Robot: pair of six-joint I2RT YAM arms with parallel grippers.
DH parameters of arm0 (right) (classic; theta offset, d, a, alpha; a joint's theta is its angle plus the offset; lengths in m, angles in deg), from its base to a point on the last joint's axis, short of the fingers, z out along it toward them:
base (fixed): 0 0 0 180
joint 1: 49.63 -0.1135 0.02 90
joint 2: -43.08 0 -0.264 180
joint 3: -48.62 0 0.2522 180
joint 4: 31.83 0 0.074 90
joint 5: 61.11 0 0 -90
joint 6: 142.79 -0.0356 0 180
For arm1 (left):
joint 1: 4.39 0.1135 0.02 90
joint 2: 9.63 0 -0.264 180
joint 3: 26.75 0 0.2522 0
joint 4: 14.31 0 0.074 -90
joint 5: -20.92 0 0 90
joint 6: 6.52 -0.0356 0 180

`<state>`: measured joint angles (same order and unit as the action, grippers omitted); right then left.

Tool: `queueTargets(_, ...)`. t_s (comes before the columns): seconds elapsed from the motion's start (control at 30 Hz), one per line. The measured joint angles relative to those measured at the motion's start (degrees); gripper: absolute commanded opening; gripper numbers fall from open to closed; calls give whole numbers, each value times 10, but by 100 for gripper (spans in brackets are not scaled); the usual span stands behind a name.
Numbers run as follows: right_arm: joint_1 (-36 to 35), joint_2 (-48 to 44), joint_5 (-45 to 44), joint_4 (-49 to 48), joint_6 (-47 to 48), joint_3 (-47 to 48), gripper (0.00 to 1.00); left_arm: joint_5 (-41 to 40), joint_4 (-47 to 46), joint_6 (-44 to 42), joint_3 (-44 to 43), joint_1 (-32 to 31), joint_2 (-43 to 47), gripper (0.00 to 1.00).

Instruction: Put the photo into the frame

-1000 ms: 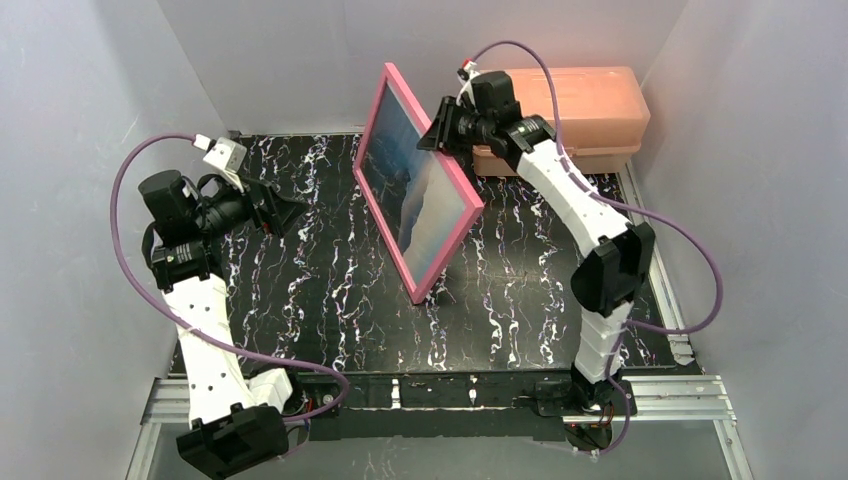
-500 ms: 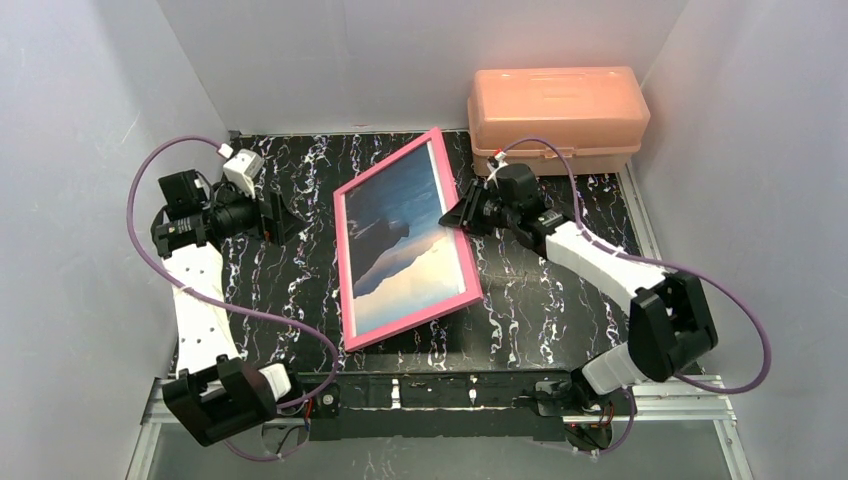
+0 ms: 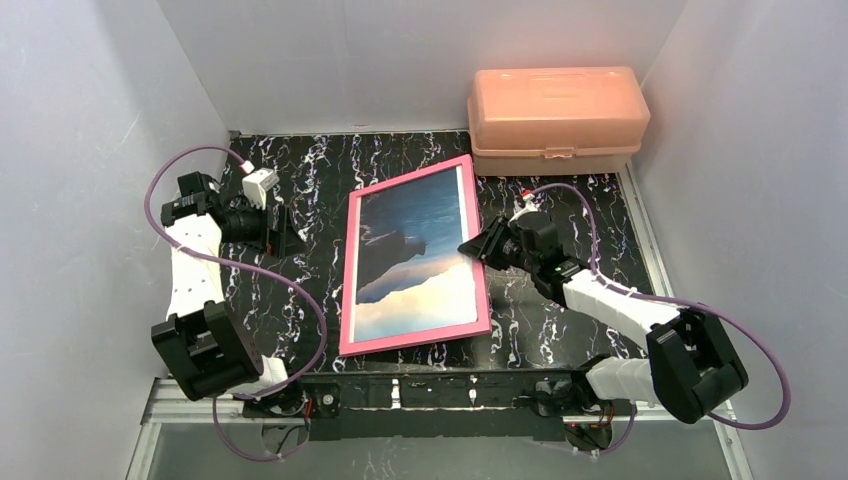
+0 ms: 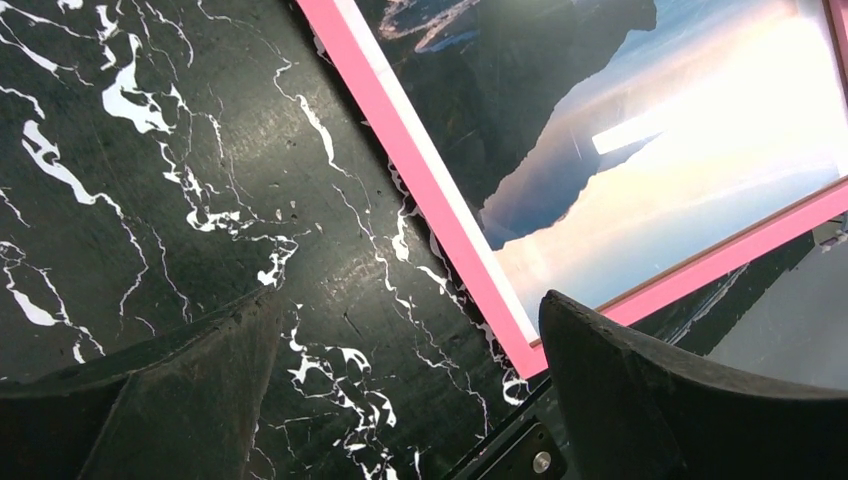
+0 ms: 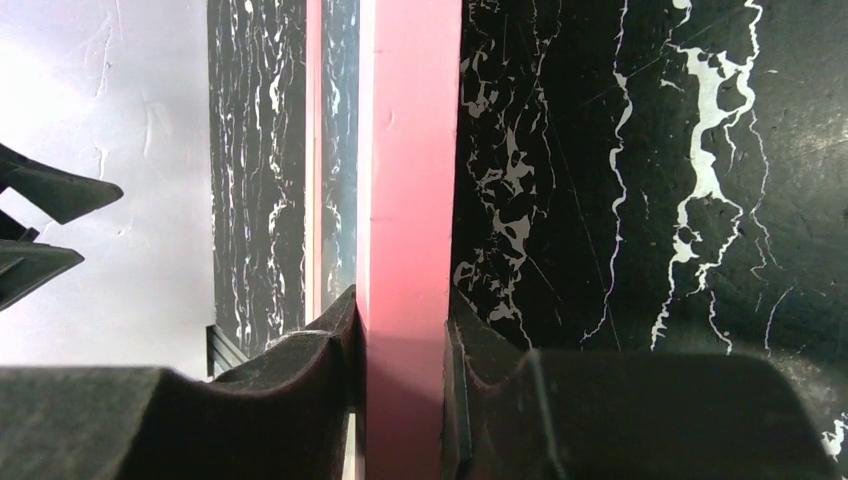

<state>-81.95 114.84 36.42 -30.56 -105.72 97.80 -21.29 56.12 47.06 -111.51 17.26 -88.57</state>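
Two risks stand out. Right hand [image 3: 472, 247] is clenched on the right border of the frame [image 3: 346, 275], with the pink rail pinched between its fingers. The frame lies face up near the middle of the tabletop [image 3: 560, 200]; whether its right side is a little lifted I cannot tell. If that hand pulls away before letting go, it would likely drag or tip the frame, and a loose back could let the photo [image 3: 415, 250] shift behind the pane. Letting go while the rail is off the surface would drop it and might jar the pane. Left hand [image 4: 405, 330] hangs released, fingers spread, near the frame's left border and apart from it; a careless sweep from there could knock the frame askew.

Photo sits inside the frame, sky and mountain showing through the front, so the task looks all but done. Whether the back is fastened is hidden. Box [image 3: 555, 110] at the far right corner is shut; its contents cannot be seen.
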Motion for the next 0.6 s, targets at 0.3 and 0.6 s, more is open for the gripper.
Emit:
queueTargets(0.3,-1,5,-29,-43,24,-51,48,-6,26,-2,0,0,0,99)
queueTargets(0.6,0,28,-69,-53,98,-127,66,11,35,10,-6,0,9,99)
